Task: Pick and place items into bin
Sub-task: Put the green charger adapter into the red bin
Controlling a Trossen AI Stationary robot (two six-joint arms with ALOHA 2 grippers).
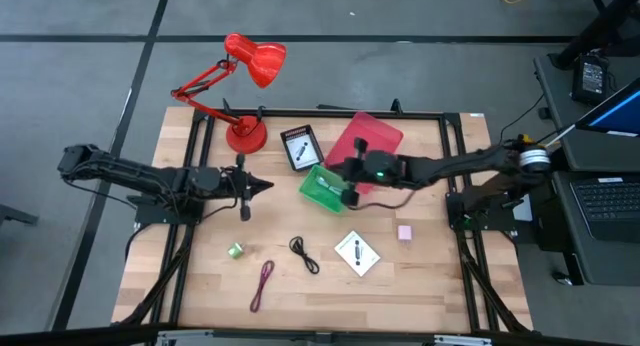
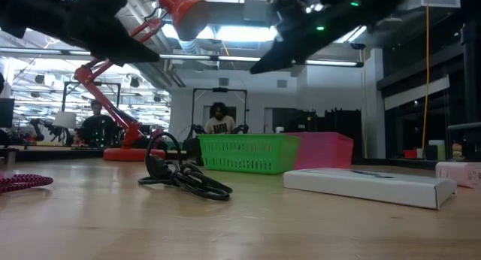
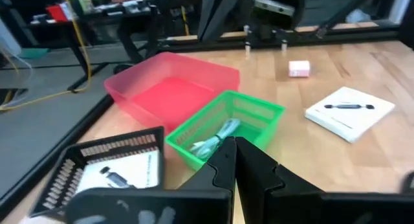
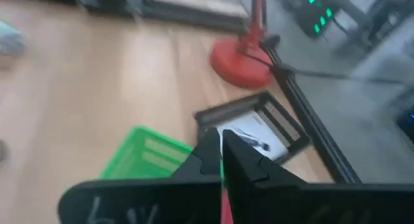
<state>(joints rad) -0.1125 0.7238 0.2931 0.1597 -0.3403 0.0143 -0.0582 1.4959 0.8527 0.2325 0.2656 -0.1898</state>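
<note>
Two grippers hang over the table, both with fingers pressed together and nothing between them. The right gripper [image 1: 352,181] sits above the near edge of the green bin [image 1: 322,188], at the seam where it meets the pink bin [image 1: 372,136]; its own wrist view shows the closed fingers [image 4: 223,153] over the green rim with the black tray [image 4: 255,127] and the lamp [image 4: 239,62] base beyond. The left gripper [image 1: 262,186] points at the green bin from the other side, its tips well short of it, fingers [image 3: 236,162] closed.

Inside the green bin, ahead of the left gripper, lies a pale, blue-silver piece [image 3: 217,140]; what exactly it is I cannot make out. One card [image 1: 300,148] lies in the black tray, just beyond and beside the left gripper's tips. The other card [image 1: 357,253] lies on bare wood nearer the front edge than the right gripper, with the pink cube [image 1: 405,232] to its side, farther out toward the right arm's base.

Below the left gripper toward the front edge: the green roll [image 1: 235,250], the black cable [image 1: 303,253] and the maroon cable [image 1: 263,284], all apart from one another and from both grippers. From table level the black cable [image 2: 180,173] is coiled in front of the green bin [image 2: 248,153].
</note>
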